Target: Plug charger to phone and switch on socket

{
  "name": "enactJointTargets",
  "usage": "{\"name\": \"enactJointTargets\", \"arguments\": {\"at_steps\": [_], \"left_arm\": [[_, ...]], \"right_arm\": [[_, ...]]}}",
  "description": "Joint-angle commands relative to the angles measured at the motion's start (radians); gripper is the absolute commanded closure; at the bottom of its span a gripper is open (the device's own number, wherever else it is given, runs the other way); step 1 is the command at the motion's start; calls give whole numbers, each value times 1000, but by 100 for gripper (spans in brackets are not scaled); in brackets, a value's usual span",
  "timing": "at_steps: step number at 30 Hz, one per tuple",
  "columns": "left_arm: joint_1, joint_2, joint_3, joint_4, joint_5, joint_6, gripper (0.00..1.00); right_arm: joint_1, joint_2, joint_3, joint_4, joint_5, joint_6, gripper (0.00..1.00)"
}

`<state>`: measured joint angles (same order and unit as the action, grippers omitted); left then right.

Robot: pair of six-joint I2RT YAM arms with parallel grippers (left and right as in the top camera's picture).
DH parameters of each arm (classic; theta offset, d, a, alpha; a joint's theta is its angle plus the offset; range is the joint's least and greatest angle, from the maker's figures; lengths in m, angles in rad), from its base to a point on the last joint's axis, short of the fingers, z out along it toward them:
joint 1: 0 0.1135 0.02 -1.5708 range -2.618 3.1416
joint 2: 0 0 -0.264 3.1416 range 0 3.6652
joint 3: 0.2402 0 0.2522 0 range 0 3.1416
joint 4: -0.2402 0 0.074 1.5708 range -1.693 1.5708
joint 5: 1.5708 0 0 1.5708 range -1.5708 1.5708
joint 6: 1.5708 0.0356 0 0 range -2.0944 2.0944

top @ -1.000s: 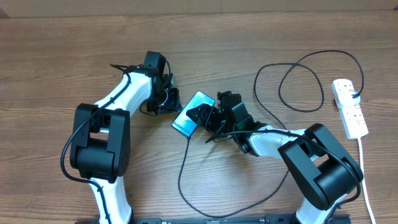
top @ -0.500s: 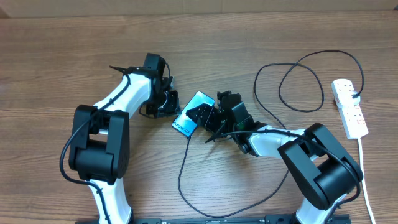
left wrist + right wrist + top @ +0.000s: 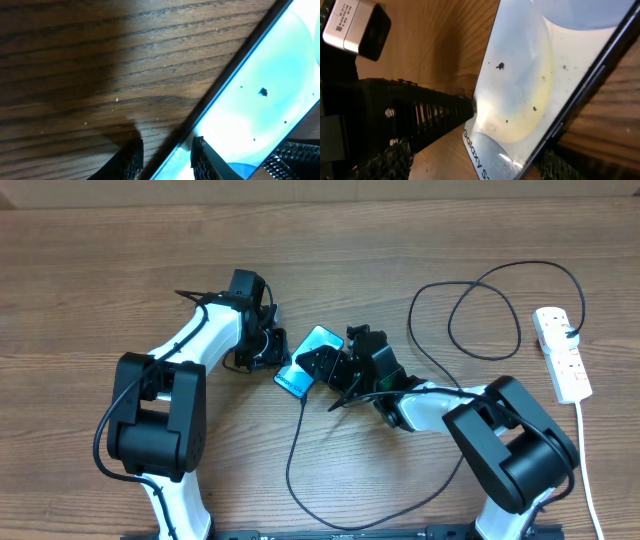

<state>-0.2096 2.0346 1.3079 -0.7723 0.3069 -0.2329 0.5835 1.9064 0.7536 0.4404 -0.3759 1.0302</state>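
nearest you, the black cable (image 3: 289, 470) sweeps a wide loop over the table (image 3: 100, 260) and rises to the near end of the phone (image 3: 312, 342); you cannot tell whether its tip is seated. the phone sits mid-table, teal screen up, between both claws. your right claw (image 3: 475, 164) stands apart, its fingers straddling the "galaxy" end, one finger clear of the edge. your left claw (image 3: 165, 159) is part open at the phone's long edge. far right, the power strip (image 3: 562, 355) lies with a black plug in it and cable coils beside it.
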Motion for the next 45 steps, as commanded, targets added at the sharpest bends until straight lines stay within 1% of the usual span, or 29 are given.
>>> {"name": "enactJointTargets", "arguments": {"at_steps": [1, 4, 9, 11, 13, 14, 15, 17, 18, 19, 20, 21, 22, 24, 26, 30, 35, 40, 42, 43, 45], "left_arm": [[6, 137, -117, -27, -161, 8, 66], [6, 137, -117, -27, -161, 9, 66], [6, 137, -117, -27, -161, 21, 67], [6, 137, -114, -26, -161, 37, 66], [7, 137, -89, -45, -161, 39, 69], [8, 137, -62, -68, -160, 39, 68], [8, 137, -32, -92, -161, 39, 63], [8, 137, 62, -162, -163, 41, 50], [6, 137, 116, -199, -164, 50, 45], [2, 137, 196, -249, -179, 54, 34], [-3, 137, 249, -278, -198, 55, 25], [-8, 137, 293, -299, -216, 55, 20], [-15, 137, 336, -311, -235, 54, 16], [-29, 137, 388, -311, -249, 54, 12], [-45, 137, 398, -288, -253, 53, 8], [-96, 154, 393, -266, -263, 55, 5], [-165, 192, 393, -232, -317, 125, 1], [-212, 241, 393, -216, -315, 121, 2], [-233, 289, 393, -218, -315, 121, 7], [-239, 306, 393, -222, -315, 120, 11], [-245, 333, 393, -234, -319, 112, 25]], "right_arm": [[6, 105, -40, -11, 60, -8, 21], [6, 121, -40, 23, 63, -8, 25], [6, 126, -40, 37, 74, -9, 36], [6, 126, -40, 50, 30, -9, 39], [-6, 121, -40, 85, -52, -9, 48], [-20, 112, -40, 90, -88, -9, 48], [-35, 99, -40, 81, -110, -9, 48], [-75, 58, -40, 18, -134, -16, 41], [-97, 33, -40, -23, -144, -30, 38], [-131, -7, -40, -84, -168, -74, 28], [-150, -32, -40, -119, -188, -108, 22], [-167, -51, -40, -149, -214, -145, 16], [-183, -70, -40, -182, -247, -188, 10], [-202, -89, -40, -240, -301, -251, 0], [-208, -91, -40, -282, -356, -285, 0], [-207, -91, -40, -333, -451, -331, 0], [-206, -91, -40, -312, -452, -352, 0], [-206, -91, -40, -308, -433, -352, 0], [-206, -91, -40, -308, -433, -352, 0], [-206, -91, -40, -308, -433, -352, 0], [-206, -91, -40, -308, -433, -352, 0]]}}
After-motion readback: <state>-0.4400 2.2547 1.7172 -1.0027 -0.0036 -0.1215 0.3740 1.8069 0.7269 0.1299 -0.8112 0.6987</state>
